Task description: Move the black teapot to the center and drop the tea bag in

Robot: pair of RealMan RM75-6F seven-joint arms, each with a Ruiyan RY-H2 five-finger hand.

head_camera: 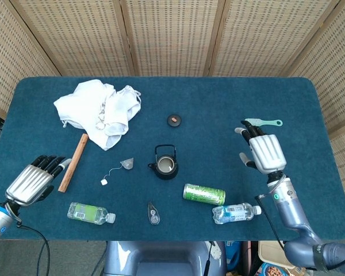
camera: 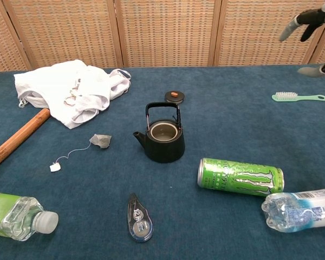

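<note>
Woven cane screens back the dark blue cloth surface (head_camera: pixel 299 98), above which your right robot hand (head_camera: pixel 263 152) hovers near the right edge, fingers spread and holding nothing, just below the mint-green plastic brush (head_camera: pixel 263 122). Your left robot hand (head_camera: pixel 33 181) hangs at the left edge beside the wooden stick (head_camera: pixel 73 162), fingers loosely extended, empty. Between them the small black teapot (head_camera: pixel 164 164) stands lidless mid-surface, the grey pyramid tea bag (head_camera: pixel 126 163) just left of it and its round black lid (head_camera: pixel 173 119) apart behind.

A white cloth (head_camera: pixel 100 112) lies bunched at the far left of the blue surface (head_camera: pixel 287 98). Beside it lies a wooden stick (head_camera: pixel 73 162). Two plastic bottles (head_camera: pixel 90 213) (head_camera: pixel 234 213) lie near the front edge, with a green can (head_camera: pixel 203 194) on its side and a correction tape dispenser (head_camera: pixel 153 213) between them. A teal brush (head_camera: pixel 263 122) lies far right.
</note>
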